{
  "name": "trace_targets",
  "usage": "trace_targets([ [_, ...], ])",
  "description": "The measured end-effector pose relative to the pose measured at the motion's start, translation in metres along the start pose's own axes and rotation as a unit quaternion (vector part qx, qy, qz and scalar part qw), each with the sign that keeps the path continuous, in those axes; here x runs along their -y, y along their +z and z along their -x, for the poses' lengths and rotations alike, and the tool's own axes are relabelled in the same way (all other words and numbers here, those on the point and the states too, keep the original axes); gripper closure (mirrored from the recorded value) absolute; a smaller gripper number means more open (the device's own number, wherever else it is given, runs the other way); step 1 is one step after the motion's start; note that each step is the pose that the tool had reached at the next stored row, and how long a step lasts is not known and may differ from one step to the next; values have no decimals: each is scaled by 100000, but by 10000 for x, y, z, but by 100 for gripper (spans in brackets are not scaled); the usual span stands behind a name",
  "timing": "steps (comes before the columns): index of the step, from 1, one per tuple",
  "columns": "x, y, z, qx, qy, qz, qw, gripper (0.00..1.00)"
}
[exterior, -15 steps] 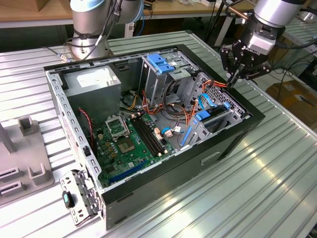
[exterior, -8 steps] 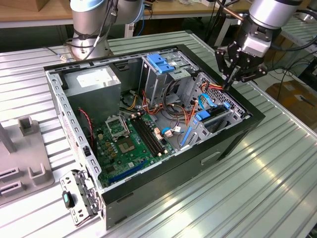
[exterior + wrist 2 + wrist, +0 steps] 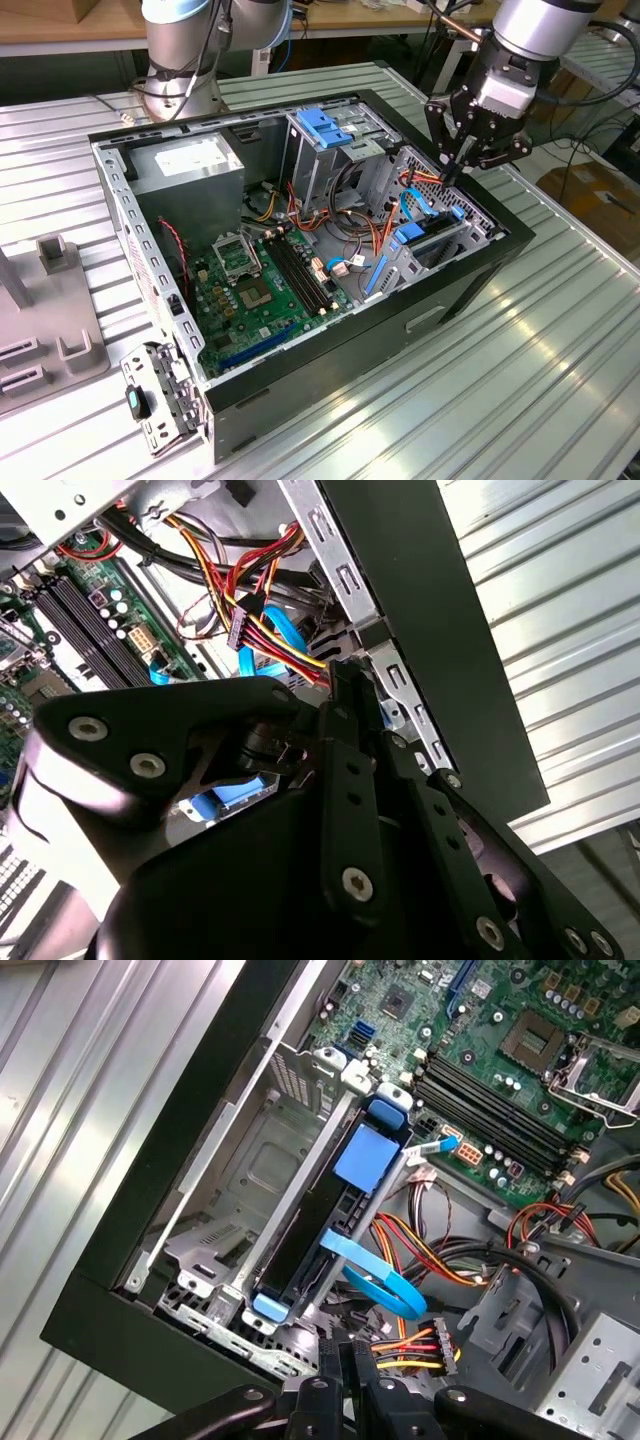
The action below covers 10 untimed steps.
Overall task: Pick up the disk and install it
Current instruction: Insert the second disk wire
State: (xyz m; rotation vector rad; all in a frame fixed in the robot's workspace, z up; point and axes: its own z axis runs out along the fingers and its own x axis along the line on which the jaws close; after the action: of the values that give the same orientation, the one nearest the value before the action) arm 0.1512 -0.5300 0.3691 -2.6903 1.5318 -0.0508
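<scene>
Gripper [image 3: 452, 172] hangs over the corner of the open computer case [image 3: 300, 385] toward the exterior view's right, just inside the black wall. The fingers [image 3: 345, 1380] are nearly together, a power cable apparently held between them. In the second wrist view the fingertips [image 3: 345, 695] sit right at the red/yellow/black power cable [image 3: 290, 645], apparently gripping it.

The disk [image 3: 350, 1185] looks already seated on edge in the metal bay along that same wall, blue rail ends at both ends. It's seen edge-on, so that ID is a fair guess. In the exterior view it [image 3: 432, 232] lies just below the gripper. A blue flat cable [image 3: 375, 1275] loops beside it.

The motherboard [image 3: 255, 290] takes up the middle of the case floor. The grey power-supply box [image 3: 190, 165] sits in the far corner. The case rests on the slatted metal tabletop [image 3: 520, 380].
</scene>
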Motion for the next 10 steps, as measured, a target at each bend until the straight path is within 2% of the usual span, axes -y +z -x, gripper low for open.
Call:
trace_targets([
  [3, 0, 0, 1, -27, 380, 4, 99999, 84],
  [6, -1, 4, 0, -157, 2845, 17, 99959, 84],
  [7, -1, 6, 0, -201, 3652, 20, 99933, 84],
  [10, -1, 11, 0, -370, 6682, 40, 99776, 84],
])
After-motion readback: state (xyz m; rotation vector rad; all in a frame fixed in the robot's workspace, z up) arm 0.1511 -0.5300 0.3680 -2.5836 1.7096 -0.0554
